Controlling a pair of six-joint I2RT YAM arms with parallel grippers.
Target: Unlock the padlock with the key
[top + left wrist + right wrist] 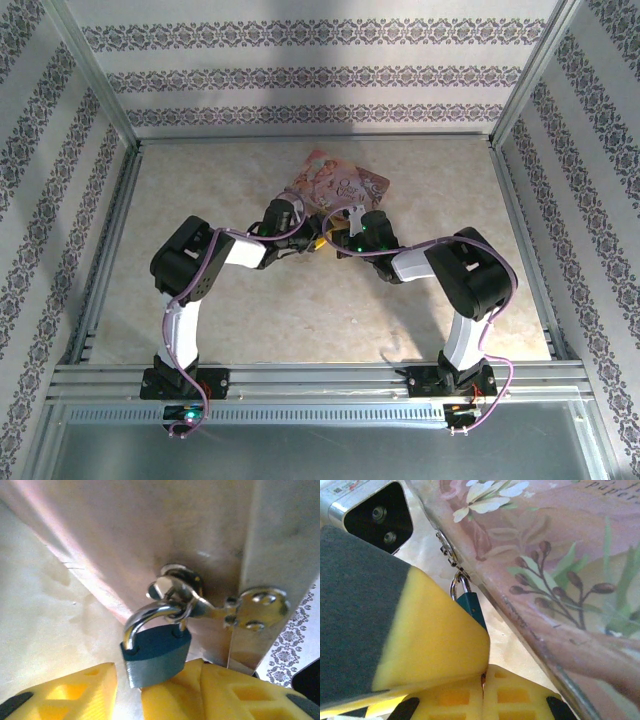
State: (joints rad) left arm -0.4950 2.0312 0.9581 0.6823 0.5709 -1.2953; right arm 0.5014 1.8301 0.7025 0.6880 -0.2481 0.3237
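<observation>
The padlock (pixel 157 652) has the lower corner of its bluish body at the gap between the yellow fingers (pixel 75 690) of the left gripper (pixel 130 697). The jaws stand about half open, and whether they pinch the lock cannot be told. Its silvery shackle (pixel 145 617) is threaded through a metal hasp (pixel 210 607) on the side of the pink floral box (pixel 150 530).

In the right wrist view the right gripper (pixel 482 680) has its two yellow fingers pressed together. A thin dark sliver shows at their seam, too small to say whether it is the key. Just above, a broad left finger (pixel 420 630) lies against the padlock (pixel 471 607), which hangs at the box's (pixel 545 555) edge.

From above, both arms reach inward over the table (pixel 250 310), meeting at the box's (pixel 335 180) near side
</observation>
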